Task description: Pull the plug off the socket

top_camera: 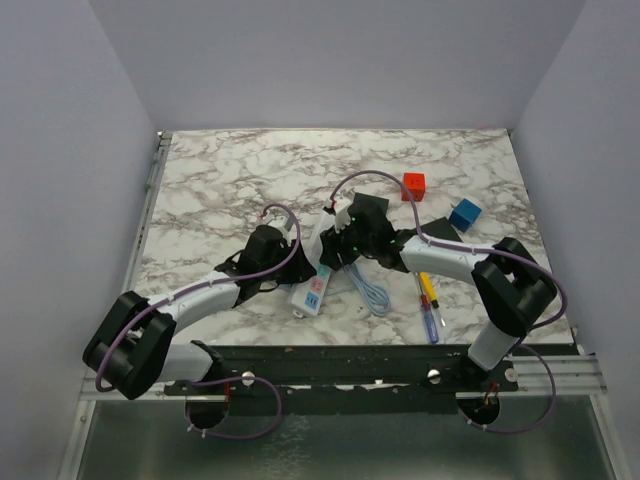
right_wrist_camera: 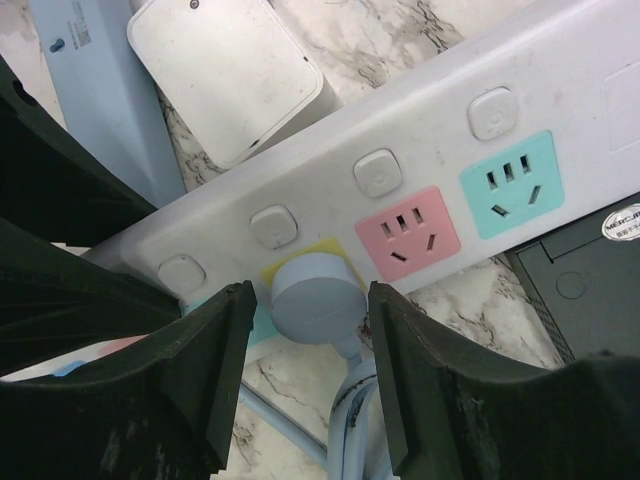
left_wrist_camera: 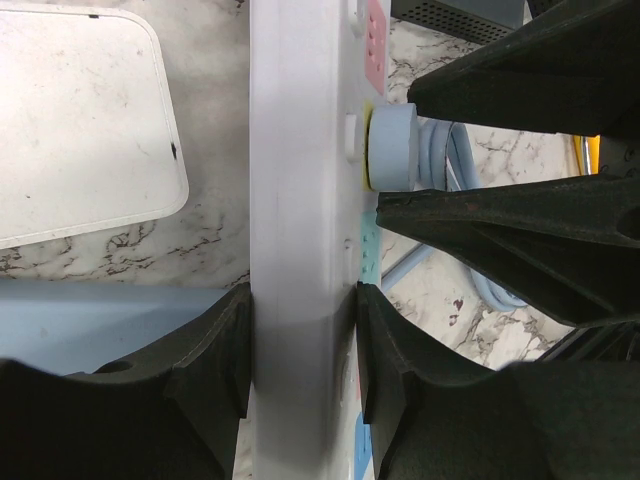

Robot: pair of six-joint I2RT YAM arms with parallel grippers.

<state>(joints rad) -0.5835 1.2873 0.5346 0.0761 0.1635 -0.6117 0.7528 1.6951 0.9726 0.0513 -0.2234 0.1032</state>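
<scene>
The socket (right_wrist_camera: pixel 420 150) is a long white power strip with pink, green and yellow outlet panels. It lies on the marble table and also shows in the top view (top_camera: pixel 315 290). A round light-blue plug (right_wrist_camera: pixel 315 300) sits in its yellow outlet, with its cable (right_wrist_camera: pixel 355 420) trailing off. My left gripper (left_wrist_camera: pixel 303 340) is shut on the strip (left_wrist_camera: pixel 300 200), one finger on each long side. My right gripper (right_wrist_camera: pixel 312 340) is open. Its fingers (right_wrist_camera: pixel 200 360) straddle the plug with small gaps either side. The plug also shows in the left wrist view (left_wrist_camera: pixel 392 148).
A small white flat box (right_wrist_camera: pixel 230 75) and a light-blue bar (right_wrist_camera: pixel 90 90) lie just beyond the strip. A black box (right_wrist_camera: pixel 580 280) sits by its far end. A red cube (top_camera: pixel 414 186), a blue cube (top_camera: pixel 464 214) and a screwdriver (top_camera: pixel 428 300) lie to the right.
</scene>
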